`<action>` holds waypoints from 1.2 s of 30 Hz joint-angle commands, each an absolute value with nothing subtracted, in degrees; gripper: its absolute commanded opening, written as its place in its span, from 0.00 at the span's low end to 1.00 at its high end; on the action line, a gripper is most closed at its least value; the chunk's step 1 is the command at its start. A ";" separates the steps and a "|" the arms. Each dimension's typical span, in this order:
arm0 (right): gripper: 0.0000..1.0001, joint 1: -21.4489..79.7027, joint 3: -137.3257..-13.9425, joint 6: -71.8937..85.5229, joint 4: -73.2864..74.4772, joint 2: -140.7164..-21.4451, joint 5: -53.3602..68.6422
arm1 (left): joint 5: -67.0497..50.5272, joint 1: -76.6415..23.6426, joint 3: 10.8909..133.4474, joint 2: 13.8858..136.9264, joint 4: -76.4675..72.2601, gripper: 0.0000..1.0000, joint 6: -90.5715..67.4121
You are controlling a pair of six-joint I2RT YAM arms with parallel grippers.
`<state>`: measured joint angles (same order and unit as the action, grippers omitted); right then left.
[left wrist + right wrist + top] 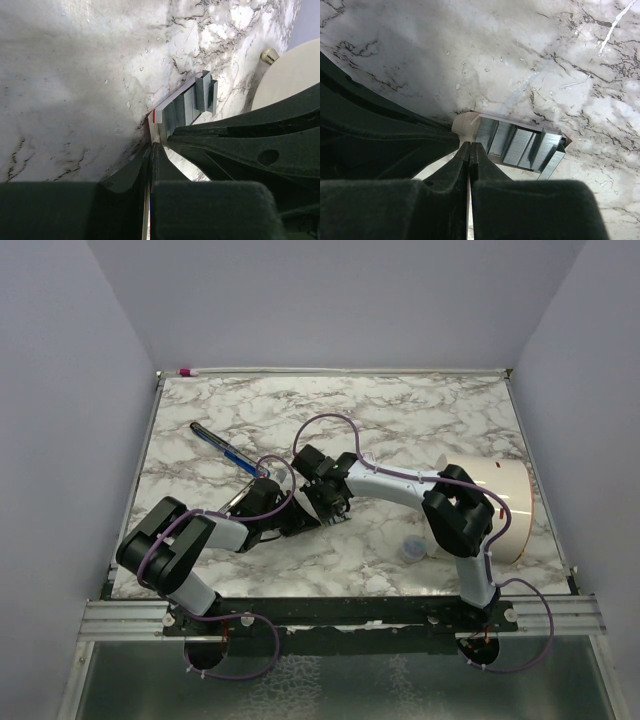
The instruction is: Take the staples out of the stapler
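Marble veining in grey and white covers the surface (420, 410). At its far left corner a slim white stick with a pink cap (186, 371) lies along the back edge. A long blue-black stapler (222, 447) lies slanted nearer the middle, well apart from the stick. The left arm (185, 540) is folded low, its forearm stretched toward the centre. The left jaws are pressed together, their tips at the edge of a small white piece with a red mark (158, 117); whether they pinch that edge cannot be told. In that piece sit the staples (192, 100), dull silvery-grey ribbed strips packed side by side, some tilted on edge. The stapler can be picked out in the top view, while both dark wrists crowd over the staples. The right jaws, also closed tight, meet the white piece just beside the left ones. The right arm (455, 515) rises from its base, bends at a black elbow and reaches leftward with a smooth white link. A small translucent round cap (412, 549) lies near its base, and a large white cylinder (505, 505) sits just behind the elbow.
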<state>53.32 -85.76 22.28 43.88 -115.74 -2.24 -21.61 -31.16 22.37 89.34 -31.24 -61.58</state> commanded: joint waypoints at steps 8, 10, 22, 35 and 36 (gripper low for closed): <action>0.08 50.69 -82.90 21.16 41.62 -105.23 -3.25 | -22.77 -31.42 22.27 88.01 -31.90 0.00 -60.89; 0.11 47.91 -78.88 20.18 39.07 -101.35 -1.54 | -22.92 -31.40 22.19 87.94 -31.93 0.00 -60.76; 0.40 33.70 -68.69 10.64 30.01 -97.40 17.98 | -21.88 -31.40 23.78 83.05 -24.66 0.23 -54.98; 0.43 33.13 -67.75 11.51 26.98 -99.10 25.62 | -23.42 -31.38 32.22 78.87 -14.49 0.56 -42.24; 0.43 33.13 -67.33 11.79 26.98 -97.92 23.11 | -24.54 -31.39 33.76 79.57 -13.71 0.58 -39.96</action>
<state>33.30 -67.90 12.12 29.04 -101.43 25.93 -21.43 -31.24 29.15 78.46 -16.16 -47.68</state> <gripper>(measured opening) 0.432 0.545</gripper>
